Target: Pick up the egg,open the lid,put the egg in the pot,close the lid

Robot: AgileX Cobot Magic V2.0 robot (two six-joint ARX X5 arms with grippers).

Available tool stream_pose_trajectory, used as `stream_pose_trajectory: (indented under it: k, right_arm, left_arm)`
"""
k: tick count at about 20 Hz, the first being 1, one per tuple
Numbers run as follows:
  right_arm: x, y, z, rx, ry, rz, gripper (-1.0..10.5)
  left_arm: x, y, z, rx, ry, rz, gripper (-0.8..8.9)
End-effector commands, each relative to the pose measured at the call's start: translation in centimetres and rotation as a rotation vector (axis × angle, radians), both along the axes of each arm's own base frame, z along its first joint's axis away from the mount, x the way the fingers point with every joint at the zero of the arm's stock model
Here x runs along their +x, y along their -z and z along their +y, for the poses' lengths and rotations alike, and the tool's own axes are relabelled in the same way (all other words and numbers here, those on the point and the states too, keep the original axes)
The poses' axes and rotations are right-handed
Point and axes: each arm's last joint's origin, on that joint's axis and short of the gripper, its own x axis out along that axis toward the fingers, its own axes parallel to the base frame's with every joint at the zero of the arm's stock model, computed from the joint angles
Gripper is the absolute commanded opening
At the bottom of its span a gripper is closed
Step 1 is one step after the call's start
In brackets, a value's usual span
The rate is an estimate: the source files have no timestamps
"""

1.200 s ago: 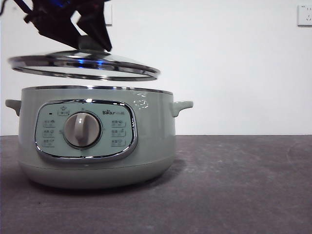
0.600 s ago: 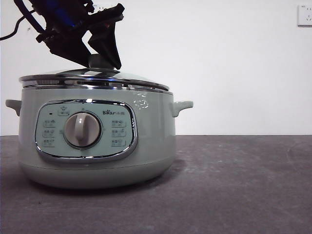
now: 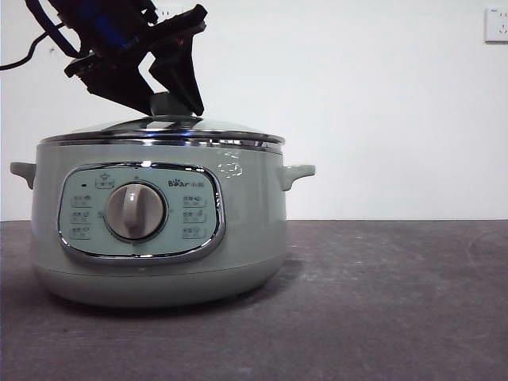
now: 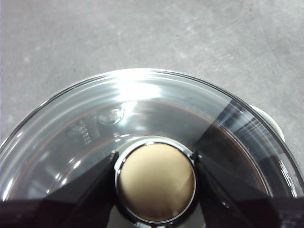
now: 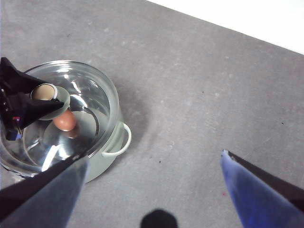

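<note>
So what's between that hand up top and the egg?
The glass lid. In the right wrist view the left hand grips the lid's knob, and the egg shows through the glass, inside the pot.

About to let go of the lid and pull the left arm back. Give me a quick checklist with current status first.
1. Egg in the pot: ok, it shows through the glass in the right wrist view.
2. Lid seated: ok, its chrome rim lies level on the pot's top in the front view.
3. Left hand on the knob: ok, the jaws flank it on both sides; not released yet.
4. Lid centred on the pot: ok, no overhang in the front view.
5. Right hand clear: ok, open, high above the table and off to the pot's side.
6. Pot shifted on the table: no.
</note>
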Motion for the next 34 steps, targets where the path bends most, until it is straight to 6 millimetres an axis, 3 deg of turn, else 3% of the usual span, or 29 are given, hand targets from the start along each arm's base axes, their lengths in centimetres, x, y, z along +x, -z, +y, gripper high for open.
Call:
stream_pose_trajectory:
  k: [1, 19, 27, 28, 30, 31, 34]
  right_arm:
    - [0.0, 0.0, 0.0, 0.006, 0.007, 0.002, 4.7]
    - [0.0, 0.0, 0.0, 0.007, 0.007, 0.001, 4.7]
    - [0.0, 0.0, 0.0, 0.007, 0.007, 0.001, 4.7]
    - [0.0, 0.0, 0.0, 0.007, 0.007, 0.001, 4.7]
    - [0.0, 0.0, 0.0, 0.007, 0.007, 0.001, 4.7]
    - [0.0, 0.0, 0.0, 0.007, 0.007, 0.001, 4.7]
    - [0.0, 0.0, 0.0, 0.008, 0.007, -0.001, 4.7]
  left_arm:
    - [-0.1, 0.7, -0.2, 0.034, -0.011, 0.037, -0.09]
    - [-0.4, 1.1, 0.0, 0.086, 0.0, 0.068, -0.09]
    - [-0.2, -1.4, -0.1, 0.09, 0.017, 0.039, 0.15]
    - [-0.2, -1.4, -0.1, 0.092, 0.017, 0.041, 1.18]
    - [-0.2, -1.5, -0.1, 0.085, 0.014, 0.028, 4.3]
    - [-0.1, -1.6, -0.2, 0.079, 0.014, 0.019, 4.82]
    - [0.1, -2.2, -0.2, 0.052, 0.009, -0.022, 4.79]
